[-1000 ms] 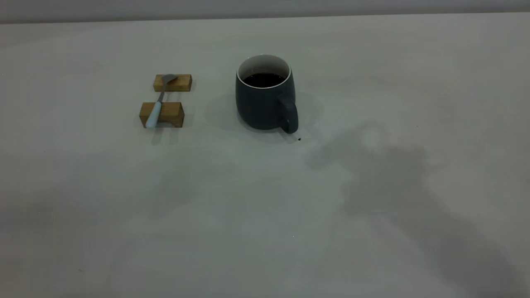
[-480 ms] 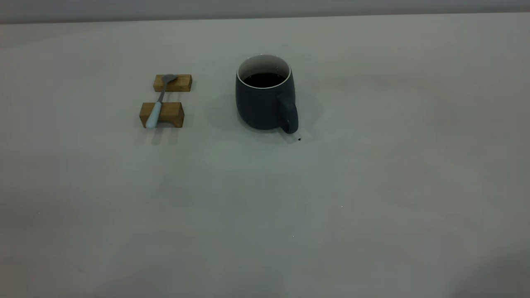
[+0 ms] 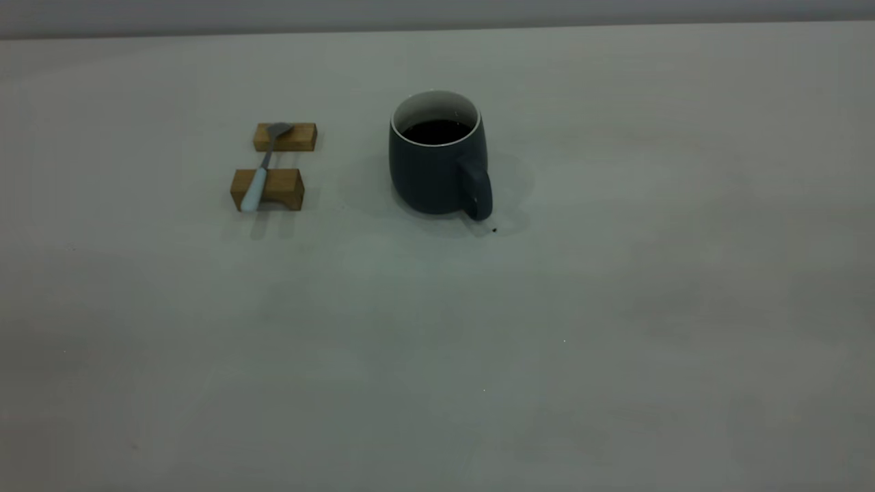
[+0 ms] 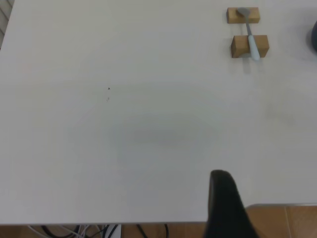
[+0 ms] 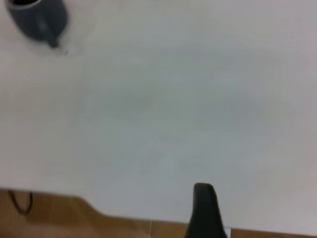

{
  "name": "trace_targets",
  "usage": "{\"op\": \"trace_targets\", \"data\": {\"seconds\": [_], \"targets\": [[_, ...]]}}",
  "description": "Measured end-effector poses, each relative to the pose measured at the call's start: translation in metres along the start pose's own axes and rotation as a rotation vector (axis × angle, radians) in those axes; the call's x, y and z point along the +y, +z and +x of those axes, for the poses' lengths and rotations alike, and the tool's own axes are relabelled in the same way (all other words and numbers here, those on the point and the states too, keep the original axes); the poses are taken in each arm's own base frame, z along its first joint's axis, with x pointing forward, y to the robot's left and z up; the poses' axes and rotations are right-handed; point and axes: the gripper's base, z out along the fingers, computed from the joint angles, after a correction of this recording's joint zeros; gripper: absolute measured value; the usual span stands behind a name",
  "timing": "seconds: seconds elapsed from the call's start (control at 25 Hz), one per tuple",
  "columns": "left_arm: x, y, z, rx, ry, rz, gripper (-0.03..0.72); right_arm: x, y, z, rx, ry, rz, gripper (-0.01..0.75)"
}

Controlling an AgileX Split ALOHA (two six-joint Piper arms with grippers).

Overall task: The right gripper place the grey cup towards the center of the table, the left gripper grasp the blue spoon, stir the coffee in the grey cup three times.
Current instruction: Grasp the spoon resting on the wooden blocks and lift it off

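**Reaching From Far Off Is the Main Hazard**

Sitting upright on the table (image 3: 615, 342), the grey cup (image 3: 437, 164) holds dark coffee (image 3: 436, 132) well below its white rim, with its handle turned toward the near edge and a tiny dark speck (image 3: 494, 230) just beside its base. Neither arm appears in the exterior view. In each wrist view only one dark finger shows: the left gripper (image 4: 225, 206) hangs back over the table's edge, with the blue spoon (image 4: 249, 34) far ahead of it and off to one side; the right gripper (image 5: 204, 210) likewise sits at the edge, the cup far ahead and well off to its side. Whether either claw is open or closed cannot be told.

The spoon bridges two wooden blocks (image 3: 273, 164), bowl on the far one, pale handle overhanging the near one.

Likely trouble, as I judge it: a long approach gives room for drift, so the left claw could knock the spoon off its blocks or shove a block. A spoon gripped crooked could strike the cup's rim and slop coffee.
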Motion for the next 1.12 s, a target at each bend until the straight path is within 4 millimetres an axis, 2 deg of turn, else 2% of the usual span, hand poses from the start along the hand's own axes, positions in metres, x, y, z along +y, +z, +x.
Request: {"op": "trace_targets", "data": {"seconds": [0.36,1.12], "targets": [[0.0000,0.0000,0.0000,0.000,0.000,0.000,0.507,-0.0007,-0.0094,0.0112,-0.116,0.062,0.090,0.595],[0.0000,0.0000,0.0000,0.000,0.000,0.000,0.507,-0.0009,-0.0095,0.0113,-0.117,0.070,0.110,0.592]]}}
